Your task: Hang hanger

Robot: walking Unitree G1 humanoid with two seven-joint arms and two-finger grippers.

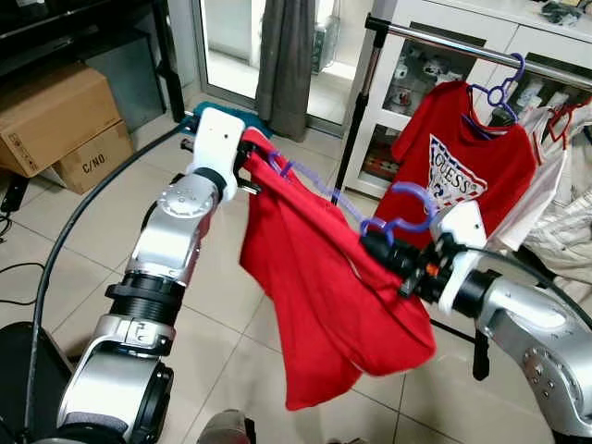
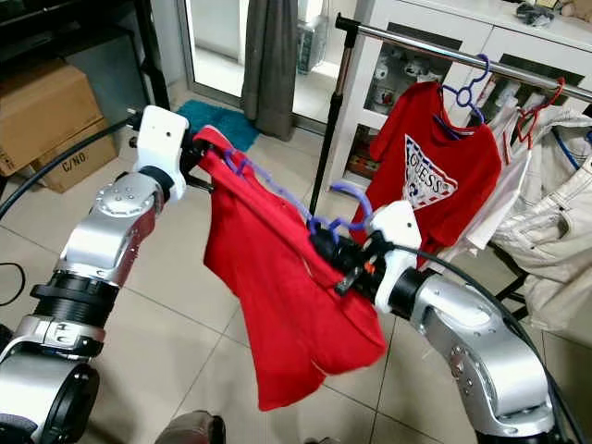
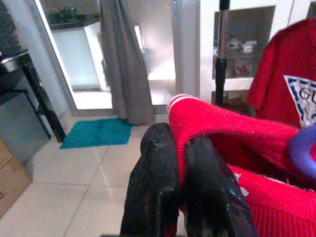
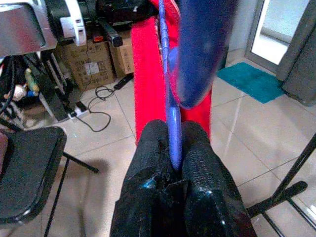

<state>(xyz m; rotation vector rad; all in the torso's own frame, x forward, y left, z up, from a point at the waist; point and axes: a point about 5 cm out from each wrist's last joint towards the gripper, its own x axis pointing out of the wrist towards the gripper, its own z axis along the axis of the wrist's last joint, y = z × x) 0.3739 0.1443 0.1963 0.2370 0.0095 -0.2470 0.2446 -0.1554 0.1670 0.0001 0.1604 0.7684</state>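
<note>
Left gripper: we find its black fingers pressed together on the ribbed red collar edge of the red shirt, at the raised left end of the garment.
Right gripper: we find its fingers clamped on the purple hanger, just below the hook, at the lower right end.
Hanger position: we see it held in the air between the two arms, slanting down from the left gripper toward the right one, its hook curling up beside the right wrist, apart from the rail.
Shirt: we note it only partly on the hanger, hanging loose over the tiled floor.
Clothes rail: we record a metal bar on a black stand behind the right arm, carrying a red printed T-shirt on another purple hanger, with pale garments beside it.
Surroundings: we note cardboard boxes to the left, a grey curtain and a teal mat beyond.
</note>
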